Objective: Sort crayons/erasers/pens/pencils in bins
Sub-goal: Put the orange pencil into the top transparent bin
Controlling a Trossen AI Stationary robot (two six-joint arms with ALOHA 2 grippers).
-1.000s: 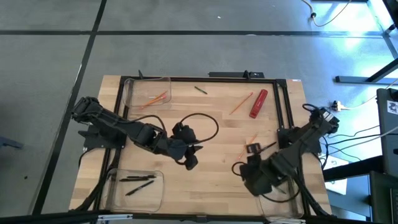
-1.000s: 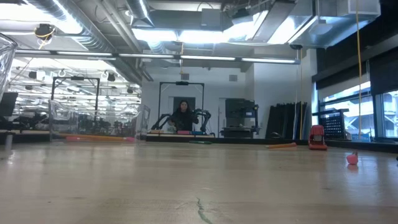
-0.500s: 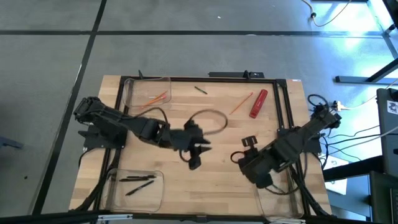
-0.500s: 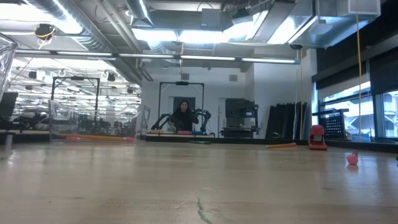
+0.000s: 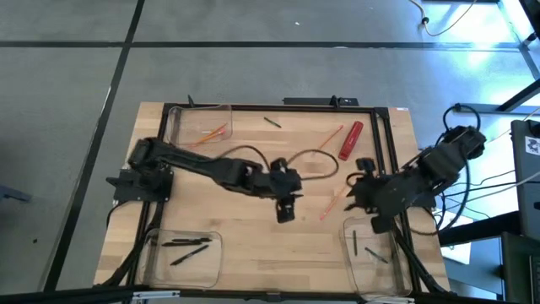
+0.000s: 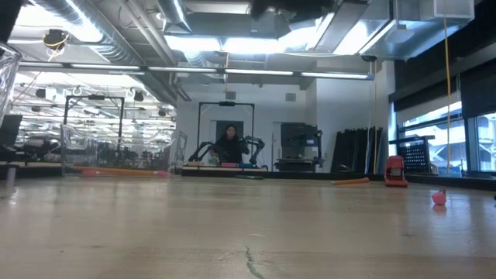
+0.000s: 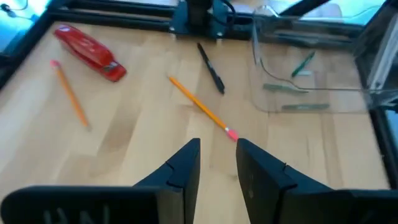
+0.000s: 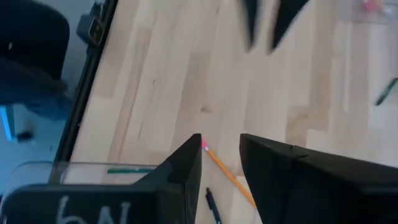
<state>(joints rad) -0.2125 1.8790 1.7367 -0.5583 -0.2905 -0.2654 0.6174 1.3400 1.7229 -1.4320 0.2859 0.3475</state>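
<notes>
Over mid-worktop (image 5: pixel 211 198), my left pincer (image 7: pixel 217 158) hangs narrowly parted, empty, beside a pencil (image 7: pixel 200 107); my right pincer (image 8: pixel 219 155), likewise parted, hovers near the right bin (image 5: pixel 375 262).

both arms reach mid-table, left hand (image 5: pixel 285 211) and right hand (image 5: pixel 354 187) empty, parted.

Bins (image 5: pixel 171 127), clear plastic: 3.
Pencils (image 5: pixel 327 139): 4 in all, 2 loose on the table (image 5: pixel 253 236) and 2 inside one bin.
Red stapler (image 5: pixel 351 140): 1.
Pens (image 7: pixel 211 68): 2 loose; those inside bins too small to count.
</notes>
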